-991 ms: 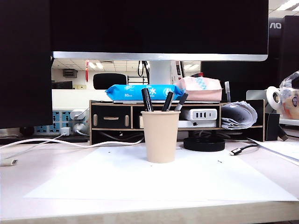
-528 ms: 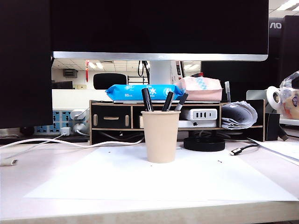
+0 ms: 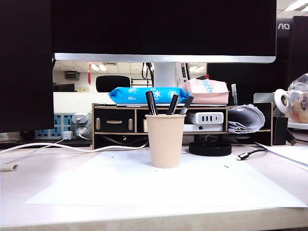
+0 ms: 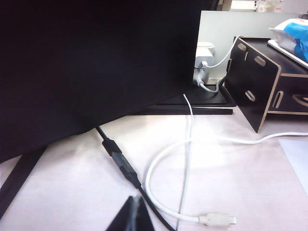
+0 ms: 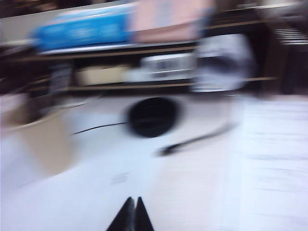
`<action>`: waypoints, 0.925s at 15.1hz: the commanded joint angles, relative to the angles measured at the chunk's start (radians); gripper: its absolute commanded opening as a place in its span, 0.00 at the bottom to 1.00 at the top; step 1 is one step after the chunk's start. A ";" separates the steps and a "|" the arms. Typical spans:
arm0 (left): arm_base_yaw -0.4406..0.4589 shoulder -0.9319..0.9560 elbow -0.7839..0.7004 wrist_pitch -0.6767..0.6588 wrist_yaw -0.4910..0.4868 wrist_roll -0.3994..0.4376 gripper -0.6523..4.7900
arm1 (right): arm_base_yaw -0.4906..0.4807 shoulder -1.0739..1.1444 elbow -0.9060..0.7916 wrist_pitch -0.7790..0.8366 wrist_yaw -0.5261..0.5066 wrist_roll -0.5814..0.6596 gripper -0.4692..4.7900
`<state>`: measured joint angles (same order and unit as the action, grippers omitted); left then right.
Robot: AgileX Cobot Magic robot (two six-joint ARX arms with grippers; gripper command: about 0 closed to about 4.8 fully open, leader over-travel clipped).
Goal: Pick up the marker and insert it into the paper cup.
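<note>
- Standing in the paper cup (image 3: 165,140) on the counter (image 3: 57,168), the marker (image 3: 151,103) leaned among other pens.
- Left tool (image 4: 136,215), closed and empty, hung near a white cable (image 4: 163,202).
- Right tool (image 5: 131,215), closed, held nothing.

One paper cup (image 3: 165,140), three pens (image 3: 172,104) in it (tips up), two grippers (image 4: 136,216)

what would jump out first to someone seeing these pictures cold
A tan paper cup stands upright in the middle of a white sheet on the desk, with three dark pens poking out of its top. Behind it a big dark monitor fills the upper half, above a black desk organiser with a blue wipes pack on top. Neither arm shows there; the left gripper and right gripper sit low with jaws shut, holding nothing.
</note>
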<state>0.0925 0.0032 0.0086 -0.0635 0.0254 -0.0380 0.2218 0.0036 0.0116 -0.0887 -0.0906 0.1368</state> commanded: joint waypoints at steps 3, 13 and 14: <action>0.002 0.000 0.001 0.018 0.001 0.001 0.11 | -0.280 0.000 -0.002 0.011 0.011 -0.002 0.08; 0.002 0.000 0.001 0.018 0.001 0.001 0.11 | -0.291 0.000 -0.002 0.012 0.018 -0.002 0.08; 0.002 0.000 0.001 0.018 0.001 0.001 0.11 | -0.268 0.000 -0.002 0.013 0.018 -0.010 0.08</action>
<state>0.0929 0.0032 0.0086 -0.0635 0.0254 -0.0380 -0.0620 0.0036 0.0116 -0.0887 -0.0742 0.1368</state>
